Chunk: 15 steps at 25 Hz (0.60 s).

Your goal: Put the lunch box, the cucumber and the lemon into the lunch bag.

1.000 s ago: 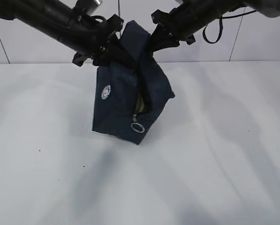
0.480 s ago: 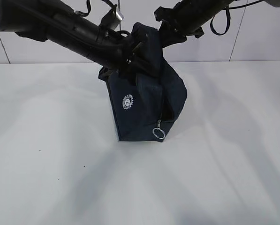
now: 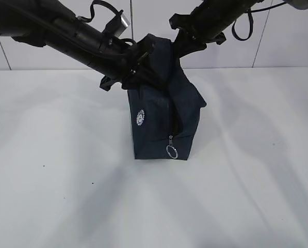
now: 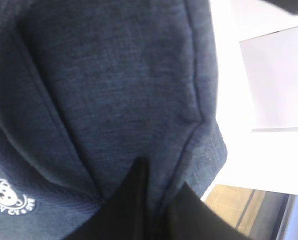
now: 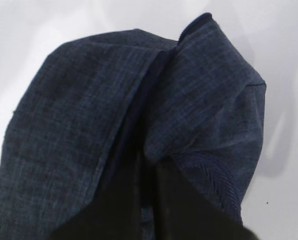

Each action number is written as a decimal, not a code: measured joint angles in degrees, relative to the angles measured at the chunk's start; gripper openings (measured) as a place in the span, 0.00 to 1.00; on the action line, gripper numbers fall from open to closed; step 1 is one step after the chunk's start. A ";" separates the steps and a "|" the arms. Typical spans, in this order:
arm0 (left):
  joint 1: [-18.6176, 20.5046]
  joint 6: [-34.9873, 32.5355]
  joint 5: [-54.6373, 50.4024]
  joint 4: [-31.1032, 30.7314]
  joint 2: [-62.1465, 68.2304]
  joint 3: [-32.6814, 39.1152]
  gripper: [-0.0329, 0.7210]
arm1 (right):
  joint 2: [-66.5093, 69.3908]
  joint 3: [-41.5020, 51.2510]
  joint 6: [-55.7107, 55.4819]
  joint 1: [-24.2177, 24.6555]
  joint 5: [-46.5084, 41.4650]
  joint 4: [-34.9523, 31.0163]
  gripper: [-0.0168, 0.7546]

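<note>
The lunch bag (image 3: pixel 161 124) has shifted right and now stands squarer on the white surface (image 3: pixel 55 181) — zipper open, contents hidden. The left hand (image 3: pixel 143 70) and right hand (image 3: pixel 177 49) each pinch its top fabric.

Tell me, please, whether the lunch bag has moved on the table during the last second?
Yes. The lunch bag has shifted rightward and turned more upright, judged against the vertical wall seam behind it.
</note>
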<state>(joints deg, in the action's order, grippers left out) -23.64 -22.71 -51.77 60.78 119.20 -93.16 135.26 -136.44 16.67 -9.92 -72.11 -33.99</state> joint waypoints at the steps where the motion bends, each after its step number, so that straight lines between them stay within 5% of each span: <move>1: 0.05 0.24 0.00 -0.69 0.00 0.00 0.06 | 0.01 0.00 0.00 -0.14 0.09 0.00 0.04; 5: 0.57 1.63 -0.67 -4.90 0.00 0.00 0.11 | 0.80 0.00 0.00 -0.64 0.50 -0.48 0.04; 9: 2.01 2.10 -1.26 -5.25 0.00 0.00 0.34 | 0.80 -0.13 0.00 -0.89 0.63 -0.83 0.11; 12: 3.56 2.20 -2.26 -5.25 0.00 0.00 0.53 | 0.80 -0.34 0.00 -0.93 0.76 -1.10 0.30; 15: 4.85 2.20 -3.82 -5.67 0.00 0.00 0.60 | 0.80 -0.36 0.00 -0.93 0.76 -1.73 0.50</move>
<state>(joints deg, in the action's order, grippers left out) -18.79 -20.51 -55.59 55.12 119.20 -93.16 136.07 -136.81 16.67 -10.85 -71.35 -35.72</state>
